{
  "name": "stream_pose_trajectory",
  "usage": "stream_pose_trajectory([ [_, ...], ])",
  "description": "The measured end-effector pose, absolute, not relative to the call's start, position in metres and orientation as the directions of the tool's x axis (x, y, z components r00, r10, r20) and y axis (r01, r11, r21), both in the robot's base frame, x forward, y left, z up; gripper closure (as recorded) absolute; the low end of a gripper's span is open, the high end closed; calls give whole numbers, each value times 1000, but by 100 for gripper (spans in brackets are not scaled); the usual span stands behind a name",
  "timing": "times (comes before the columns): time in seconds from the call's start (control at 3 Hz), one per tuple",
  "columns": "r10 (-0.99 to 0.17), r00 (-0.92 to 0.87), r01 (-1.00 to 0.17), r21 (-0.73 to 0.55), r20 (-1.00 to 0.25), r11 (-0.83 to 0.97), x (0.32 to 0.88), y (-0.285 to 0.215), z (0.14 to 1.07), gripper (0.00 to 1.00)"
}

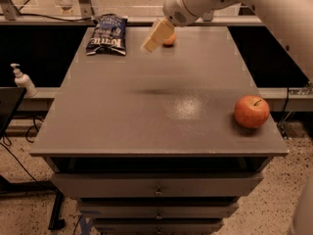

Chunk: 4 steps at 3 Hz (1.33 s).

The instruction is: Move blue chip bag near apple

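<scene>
The blue chip bag lies flat at the far left corner of the grey table, dark navy foil with white lettering. The red-orange apple stands near the table's front right edge, far from the bag. My gripper hangs in the air above the far middle of the table, to the right of the bag and not touching it. It partly covers a small pale orange fruit behind it. Nothing shows in the gripper.
A white pump bottle stands on a ledge left of the table. Drawers run below the tabletop. A rail and cables lie behind the table's far edge.
</scene>
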State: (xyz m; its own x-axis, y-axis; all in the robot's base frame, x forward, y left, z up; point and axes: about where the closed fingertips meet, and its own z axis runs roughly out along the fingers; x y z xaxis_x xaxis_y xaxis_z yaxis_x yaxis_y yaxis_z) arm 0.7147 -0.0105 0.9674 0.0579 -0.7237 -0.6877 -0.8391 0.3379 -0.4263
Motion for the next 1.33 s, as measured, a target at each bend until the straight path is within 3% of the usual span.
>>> stream_pose_trajectory([
  [0.67, -662, -35, -875, -297, -749, 382, 762, 68, 928, 0],
  [1.33, -627, -171, -880, -169, -760, 444, 796, 114, 873, 0],
])
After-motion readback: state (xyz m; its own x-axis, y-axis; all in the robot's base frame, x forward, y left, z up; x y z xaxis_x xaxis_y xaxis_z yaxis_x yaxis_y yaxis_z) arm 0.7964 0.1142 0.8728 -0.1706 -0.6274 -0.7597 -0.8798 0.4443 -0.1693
